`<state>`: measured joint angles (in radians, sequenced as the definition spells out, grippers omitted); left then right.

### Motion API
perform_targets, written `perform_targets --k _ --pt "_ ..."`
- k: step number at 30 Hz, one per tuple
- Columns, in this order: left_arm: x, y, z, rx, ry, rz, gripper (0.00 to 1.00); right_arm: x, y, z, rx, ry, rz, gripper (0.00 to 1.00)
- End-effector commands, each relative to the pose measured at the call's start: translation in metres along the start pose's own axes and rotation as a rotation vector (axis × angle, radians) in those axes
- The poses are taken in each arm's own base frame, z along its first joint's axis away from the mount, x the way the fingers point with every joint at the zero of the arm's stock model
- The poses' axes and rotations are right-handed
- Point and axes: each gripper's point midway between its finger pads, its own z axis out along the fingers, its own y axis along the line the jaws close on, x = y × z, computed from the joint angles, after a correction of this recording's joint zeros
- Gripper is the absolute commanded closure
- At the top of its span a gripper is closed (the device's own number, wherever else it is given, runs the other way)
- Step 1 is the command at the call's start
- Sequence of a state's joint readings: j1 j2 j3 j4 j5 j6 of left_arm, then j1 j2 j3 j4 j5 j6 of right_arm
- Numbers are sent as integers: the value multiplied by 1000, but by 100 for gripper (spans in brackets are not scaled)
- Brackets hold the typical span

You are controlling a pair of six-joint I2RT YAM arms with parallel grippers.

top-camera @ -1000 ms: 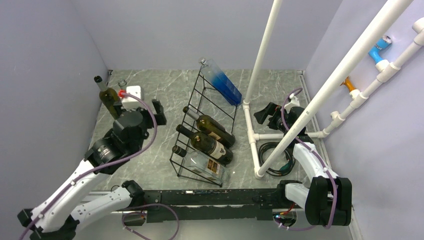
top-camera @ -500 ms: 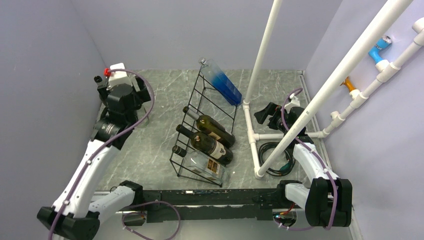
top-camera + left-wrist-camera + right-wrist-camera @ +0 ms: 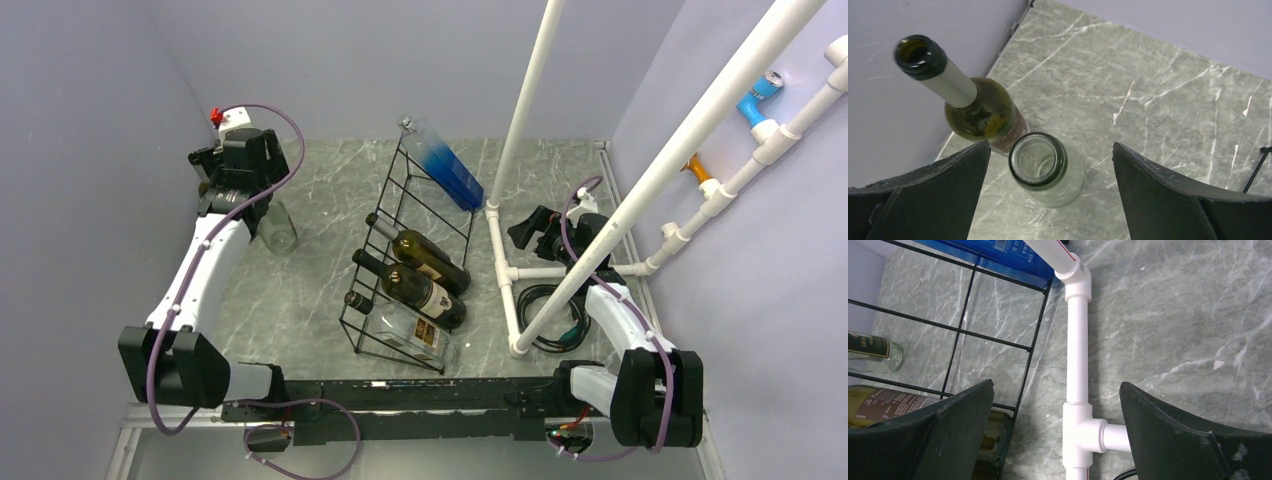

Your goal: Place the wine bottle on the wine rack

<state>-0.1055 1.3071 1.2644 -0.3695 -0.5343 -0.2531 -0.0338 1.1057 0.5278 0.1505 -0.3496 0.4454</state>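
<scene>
Left wrist view, looking down at a slant: the left gripper (image 3: 1050, 155) hangs with its two black fingers (image 3: 923, 200) spread wide and nothing between them, above two upright bottles on the grey marble-patterned tabletop (image 3: 1158, 100). Centred between the fingers is the open mouth of a clear glass bottle (image 3: 1045, 167). Just beside it, closer to the pale wall, stands an olive-green wine bottle (image 3: 979, 109) with a white neck band and a dark rim; whether the two touch cannot be told. The top view shows both are at the far left corner, well apart from the black thin-wire wine rack (image 3: 372, 232) in the middle of the table. Four bottles lie on the rack: a blue-tinted clear bottle (image 3: 447, 165) at the far end, two dark green bottles (image 3: 425, 258), and a clear labelled bottle (image 3: 408, 332) nearest the arms. The right gripper (image 3: 1055, 387) is also spread wide and empty, over a white plastic pipe frame (image 3: 1076, 350) beside the rack.
</scene>
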Motion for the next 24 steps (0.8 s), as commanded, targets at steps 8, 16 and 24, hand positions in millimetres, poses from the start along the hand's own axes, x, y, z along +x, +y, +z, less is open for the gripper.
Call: perform_targets --k 8,16,24 --pt "8 -5 26 96 49 -46 15 -10 1 2 1 -26 -27 0" --pt "12 -8 23 120 38 -25 37 -13 3 1 -2 -30 -31 0" --pt "17 -14 19 150 76 -13 61 -10 6 3 -22 -24 -26 0"
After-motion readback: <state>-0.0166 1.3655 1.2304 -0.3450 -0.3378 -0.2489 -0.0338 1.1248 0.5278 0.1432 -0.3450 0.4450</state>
